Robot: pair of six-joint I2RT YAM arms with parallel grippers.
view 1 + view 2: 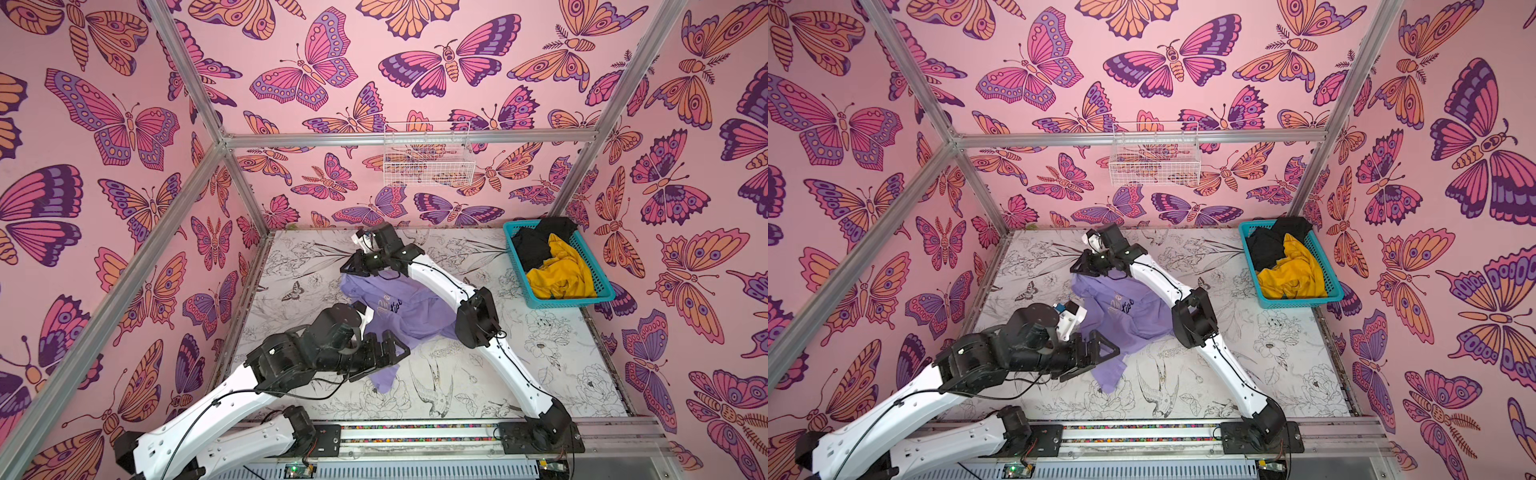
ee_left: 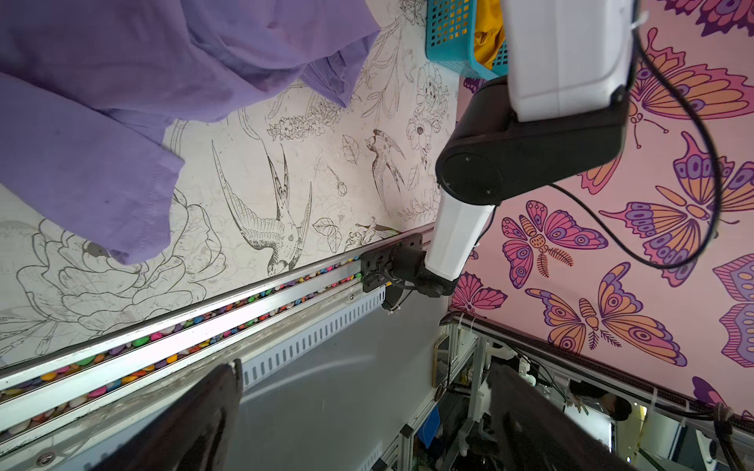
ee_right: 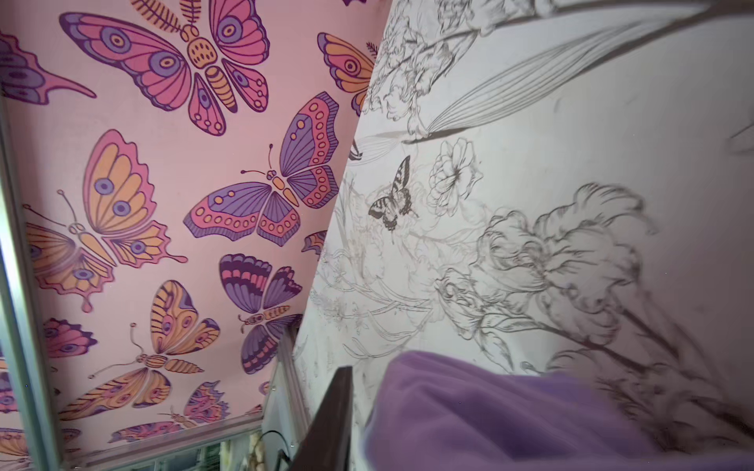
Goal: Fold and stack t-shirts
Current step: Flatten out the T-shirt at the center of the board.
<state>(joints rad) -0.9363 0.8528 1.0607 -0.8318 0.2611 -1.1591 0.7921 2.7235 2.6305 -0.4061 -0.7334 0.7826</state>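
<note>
The lavender t-shirt (image 1: pixel 399 307) (image 1: pixel 1125 307) lies crumpled in the middle of the table, with dark script lettering facing up. My left gripper (image 1: pixel 388 359) (image 1: pixel 1096 359) hovers at its near edge. In the left wrist view this gripper (image 2: pixel 367 371) is open and empty, with the shirt (image 2: pixel 102 102) off to one side. My right gripper (image 1: pixel 352 270) (image 1: pixel 1081 266) is at the shirt's far corner. One of its fingers (image 3: pixel 332 407) stands just apart from the blurred cloth (image 3: pixel 510 416); the cloth hides the other. The yellow t-shirt (image 1: pixel 561 274) (image 1: pixel 1291 274) and the black t-shirt (image 1: pixel 536 245) (image 1: pixel 1266 245) lie bunched in the basket.
The teal lattice basket (image 1: pixel 569 302) (image 1: pixel 1304 301) (image 2: pixel 449 36) stands at the table's back right corner. A white wire basket (image 1: pixel 428 166) hangs on the rear wall. The right arm's elbow (image 1: pixel 478 318) crosses the shirt's right edge. The arms' base rail (image 1: pixel 415 432) runs along the front.
</note>
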